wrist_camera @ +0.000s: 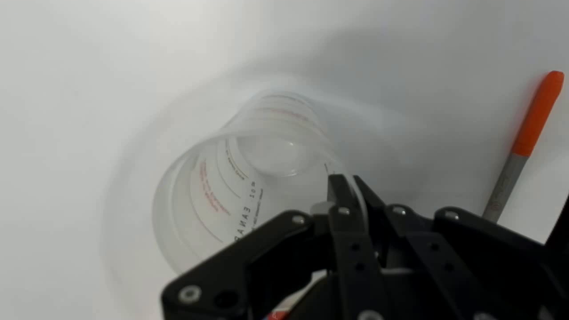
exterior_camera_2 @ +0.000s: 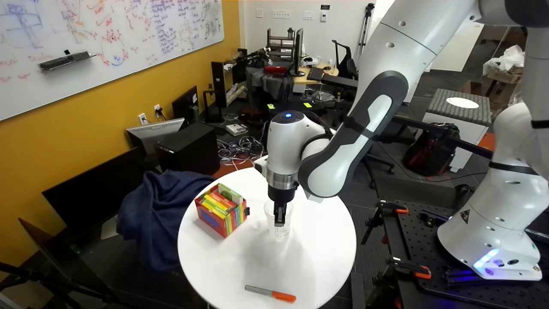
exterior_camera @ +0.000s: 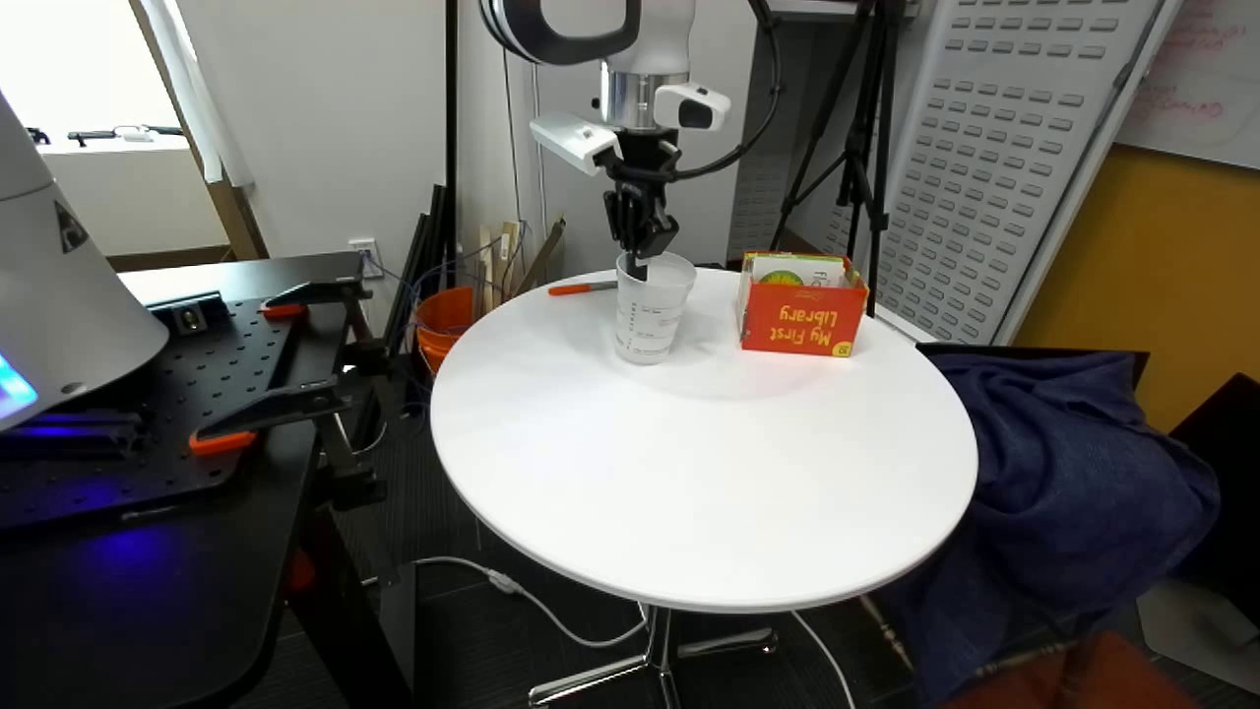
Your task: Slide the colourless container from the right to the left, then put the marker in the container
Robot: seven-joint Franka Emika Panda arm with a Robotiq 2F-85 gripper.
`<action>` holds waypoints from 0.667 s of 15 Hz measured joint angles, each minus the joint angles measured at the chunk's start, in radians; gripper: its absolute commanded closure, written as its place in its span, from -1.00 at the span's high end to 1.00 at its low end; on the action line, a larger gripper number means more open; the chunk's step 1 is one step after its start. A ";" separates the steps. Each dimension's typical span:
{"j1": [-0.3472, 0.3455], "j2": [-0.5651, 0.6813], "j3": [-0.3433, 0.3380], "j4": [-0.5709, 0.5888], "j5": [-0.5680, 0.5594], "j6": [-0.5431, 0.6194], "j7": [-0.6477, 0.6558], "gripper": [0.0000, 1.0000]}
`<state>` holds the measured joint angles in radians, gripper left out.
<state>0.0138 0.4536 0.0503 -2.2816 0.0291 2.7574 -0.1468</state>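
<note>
Operating from a distance, I have the gripper [wrist_camera: 351,181] clenched on the colourless container [exterior_camera: 650,320] at its rim, one finger inside the wall and one outside, where it stands on the round white table [exterior_camera: 689,473]. In an exterior view, the marker [exterior_camera_2: 270,293] lies on the table's near side, apart from the container, with a red box [exterior_camera_2: 212,221] to the left.

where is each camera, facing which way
An exterior view: raised, looking down over the table; gripper and part of base show.
An exterior view: raised, looking down past the marker; arm, gripper and base show.
Wrist view: on the wrist, looking into the colourless container; fingers show.
Both exterior views, roughly opposite, share table and container.
</note>
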 measured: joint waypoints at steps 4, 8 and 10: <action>0.039 0.004 0.000 0.016 -0.022 -0.018 0.030 -0.97; 0.068 0.012 0.002 0.040 -0.025 -0.040 0.036 -0.97; 0.076 0.021 0.003 0.054 -0.025 -0.047 0.036 -0.97</action>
<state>0.0901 0.4747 0.0537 -2.2281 0.0046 2.7107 -0.1109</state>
